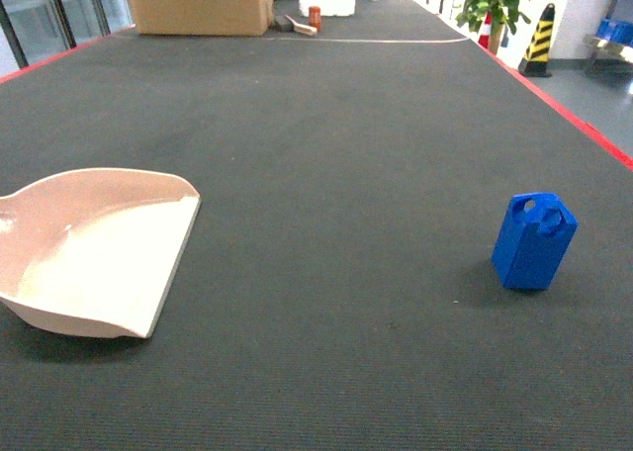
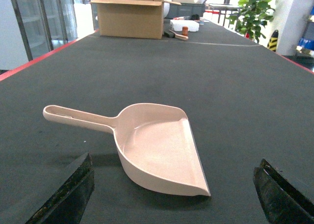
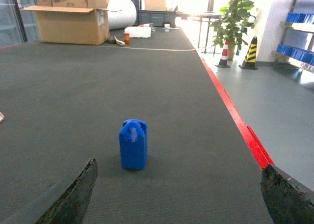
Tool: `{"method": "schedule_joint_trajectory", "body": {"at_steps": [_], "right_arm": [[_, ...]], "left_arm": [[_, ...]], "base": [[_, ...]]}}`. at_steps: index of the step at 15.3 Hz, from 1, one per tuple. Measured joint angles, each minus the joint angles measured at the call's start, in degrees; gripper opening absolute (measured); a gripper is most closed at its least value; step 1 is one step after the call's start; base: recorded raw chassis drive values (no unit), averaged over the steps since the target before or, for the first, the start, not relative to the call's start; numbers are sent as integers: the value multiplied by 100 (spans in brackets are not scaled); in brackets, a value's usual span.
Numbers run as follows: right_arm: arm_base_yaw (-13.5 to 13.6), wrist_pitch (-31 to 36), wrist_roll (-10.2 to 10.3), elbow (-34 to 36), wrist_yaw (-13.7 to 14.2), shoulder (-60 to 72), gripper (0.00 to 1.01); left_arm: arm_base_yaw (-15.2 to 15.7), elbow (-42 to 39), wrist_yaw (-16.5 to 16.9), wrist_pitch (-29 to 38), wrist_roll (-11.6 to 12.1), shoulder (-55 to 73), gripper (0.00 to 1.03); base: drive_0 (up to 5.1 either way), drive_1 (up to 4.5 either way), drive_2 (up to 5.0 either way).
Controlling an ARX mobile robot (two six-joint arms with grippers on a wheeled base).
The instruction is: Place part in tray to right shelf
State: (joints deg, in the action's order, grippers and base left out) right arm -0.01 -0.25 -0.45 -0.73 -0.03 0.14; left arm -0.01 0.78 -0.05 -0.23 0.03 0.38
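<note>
**Both grippers wide open, part and tray apart on dark mat**

Fingertips of the left gripper [image 2: 174, 194] fill the bottom corners of the left wrist view, black pads far apart, jaws spread open with nothing between them. Tray [image 2: 159, 150] lies flat on the dark mat [image 2: 235, 86] just beyond those pads, open flat edge facing right, stub handle pointing left and slightly away. Tray is beige-pink, nothing in it.

Right gripper [image 3: 179, 194] is the same: two dark worn fingers [image 3: 73, 194] at the lower corners of the right wrist view, jaws apart, holding nothing. Part [image 3: 133, 144] stands upright on the mat just ahead of them, nearer the left finger than the right, untouched. Small bright blue jerrycan shape, looped handle on top.

Head view: part [image 1: 533, 241] sits well to the right of the tray [image 1: 94, 248], bare mat between, no contact. Tray's open front edge faces toward the part. Neither arm shows in the head view.

Relative to the tray: cardboard box [image 2: 130, 17] far behind it at the mat's back end, white container [image 1: 326, 3] and small orange-red can [image 1: 315, 17] just right of the box. Red edging [image 3: 230, 111] runs along the mat's side beyond the part. Potted plant [image 3: 234, 20] and striped cone [image 3: 250, 52] stand on the floor past that edging. Metal rack with blue crates [image 3: 299, 37] at far right, mostly cut off; cannot tell rollers.
</note>
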Motion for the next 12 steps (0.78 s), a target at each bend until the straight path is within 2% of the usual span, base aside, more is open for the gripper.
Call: {"method": "schedule_joint_trajectory", "body": {"at_steps": [12], "right_arm": [[0,0,0,0,0,0,98]], "left_arm": [[-2,0,0,0,-2,0,98]], "base": [[0,0,0]]}}
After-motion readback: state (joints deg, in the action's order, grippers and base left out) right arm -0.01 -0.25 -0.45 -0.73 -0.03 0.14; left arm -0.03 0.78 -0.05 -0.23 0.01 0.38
